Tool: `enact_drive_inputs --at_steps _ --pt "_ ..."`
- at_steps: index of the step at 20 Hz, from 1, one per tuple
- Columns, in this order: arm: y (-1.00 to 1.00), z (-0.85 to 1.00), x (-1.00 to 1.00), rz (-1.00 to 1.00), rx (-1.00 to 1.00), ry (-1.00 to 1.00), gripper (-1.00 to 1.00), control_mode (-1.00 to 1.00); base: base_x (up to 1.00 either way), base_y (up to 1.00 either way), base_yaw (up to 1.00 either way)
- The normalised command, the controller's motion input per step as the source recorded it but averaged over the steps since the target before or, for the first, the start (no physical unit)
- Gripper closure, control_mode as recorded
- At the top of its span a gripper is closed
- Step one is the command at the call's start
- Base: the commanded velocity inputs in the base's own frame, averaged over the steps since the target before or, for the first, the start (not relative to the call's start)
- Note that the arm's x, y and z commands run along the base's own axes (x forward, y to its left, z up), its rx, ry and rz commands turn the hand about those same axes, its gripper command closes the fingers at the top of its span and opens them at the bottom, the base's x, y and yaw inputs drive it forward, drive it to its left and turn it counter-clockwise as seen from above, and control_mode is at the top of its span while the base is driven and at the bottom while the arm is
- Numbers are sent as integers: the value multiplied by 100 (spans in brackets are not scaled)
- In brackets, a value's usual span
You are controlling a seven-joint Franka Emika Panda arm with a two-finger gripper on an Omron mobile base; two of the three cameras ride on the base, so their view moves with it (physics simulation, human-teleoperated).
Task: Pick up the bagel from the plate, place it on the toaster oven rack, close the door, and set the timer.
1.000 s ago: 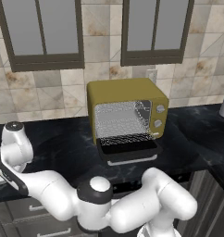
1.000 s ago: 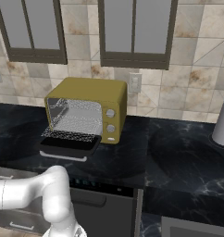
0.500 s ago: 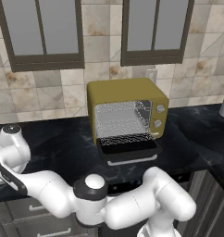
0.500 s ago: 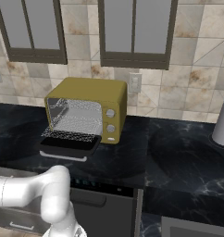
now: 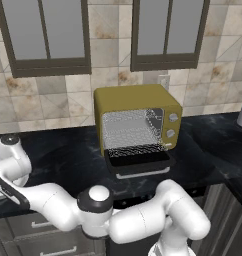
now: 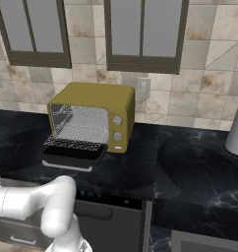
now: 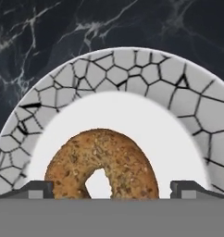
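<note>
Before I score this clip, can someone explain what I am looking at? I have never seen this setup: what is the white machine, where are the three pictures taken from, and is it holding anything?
The white machine is a robot arm on a base, in a rendered kitchen. Two pictures come from cameras on that base, behind the arm on its left and right. Both show a dark marble counter with an olive-yellow toaster oven, its door folded down and the wire rack visible inside. The third camera sits on the hand, looking along the tool. It shows a bagel lying on a white plate with a grey crackled rim. The tool's two tips stand wide open on either side of the bagel; nothing is held yet.
</note>
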Motion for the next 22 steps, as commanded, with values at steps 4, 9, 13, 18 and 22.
enact_drive_inputs --at_steps 4,9,13,18,22 --pt "0 -26 1 0 0 0 -100 -100 0 0 0" --pt "4 -19 11 0 0 0 -100 -100 0 0 0" --pt "2 -23 13 0 0 1 -100 -100 0 0 0" --pt "0 -35 1 0 0 5 100 -100 0 0 0" --pt "1 -37 0 0 0 7 100 -100 0 0 0"
